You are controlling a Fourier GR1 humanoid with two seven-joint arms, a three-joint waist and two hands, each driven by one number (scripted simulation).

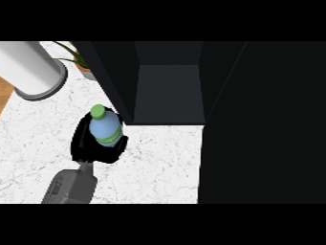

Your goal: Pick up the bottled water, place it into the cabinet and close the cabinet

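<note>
So far the left hand (94, 146) has its fingers curled round the water bottle (104, 127) — lifted beside the open cabinet (167, 91) at mid-frame. Placing it inside and shutting the door are left — the right hand is out of sight.

The tall black cabinet (193, 86) stood open-fronted; its dark door (264, 124) walled the right, a white cylinder (27, 67) crowded the left.

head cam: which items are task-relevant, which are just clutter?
Task-relevant:
- bottled water, green cap, held in the left hand
- cabinet, dark, open, just right of the bottle

Clutter:
- white cylinder, upper left
- potted plant behind it

Right hand: not visible.
</note>
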